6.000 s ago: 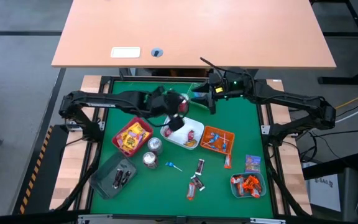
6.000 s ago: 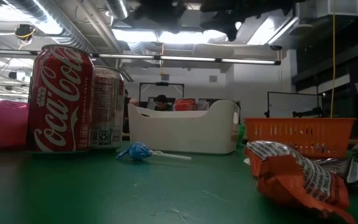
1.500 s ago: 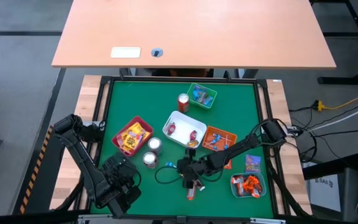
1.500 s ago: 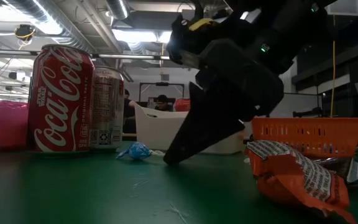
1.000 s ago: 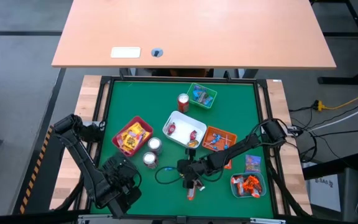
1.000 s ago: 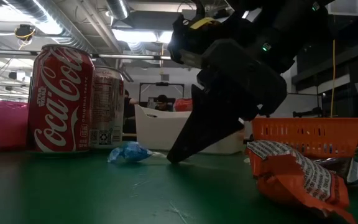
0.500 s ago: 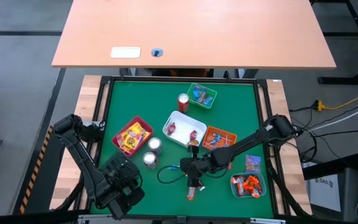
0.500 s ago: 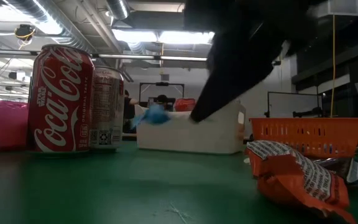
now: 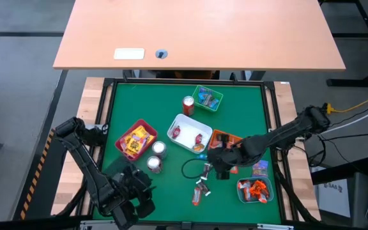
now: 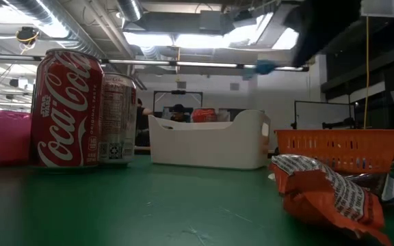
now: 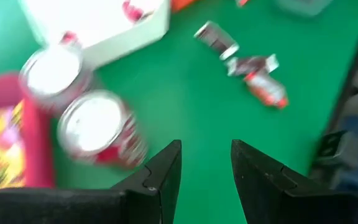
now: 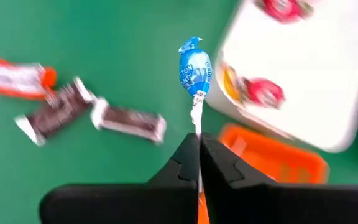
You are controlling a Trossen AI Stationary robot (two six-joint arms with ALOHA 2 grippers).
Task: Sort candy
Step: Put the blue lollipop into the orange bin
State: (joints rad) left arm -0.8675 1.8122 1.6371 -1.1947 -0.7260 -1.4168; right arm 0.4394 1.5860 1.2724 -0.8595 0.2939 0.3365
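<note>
My right gripper (image 9: 209,156) hovers above the green table between the white tray (image 9: 179,125) and the orange tray (image 9: 234,148), shut on a blue-wrapped lollipop (image 12: 194,65). In the low view the lollipop (image 10: 265,67) shows high above the mat. Dark candy bars (image 9: 204,171) and an orange-ended bar (image 9: 197,197) lie on the mat near the front. A purple-blue packet (image 9: 259,167) lies at the right. My left gripper (image 11: 207,163) stands open at the front left, over bare mat, with nothing between its fingers. My right gripper pinches the lollipop's white stick (image 12: 197,121) between its two fingertips, at the end away from the head. The stick runs on ahead of the fingers, in line with them. The lollipop is lifted clear of the table, its blue head (image 12: 194,62) foremost.
Two cans (image 9: 156,156) stand left of the white tray and a third (image 9: 188,104) beside the green tray (image 9: 216,102) at the back. A red tray (image 9: 125,135) holds yellow packets; a grey-blue tray (image 9: 243,193) at the front right holds orange sweets.
My right gripper has risen from the mat with the lollipop and moved toward the table's right and far side, up to the orange tray. The lollipop, lying on the mat a second ago, now hangs lifted clear, well above it.
</note>
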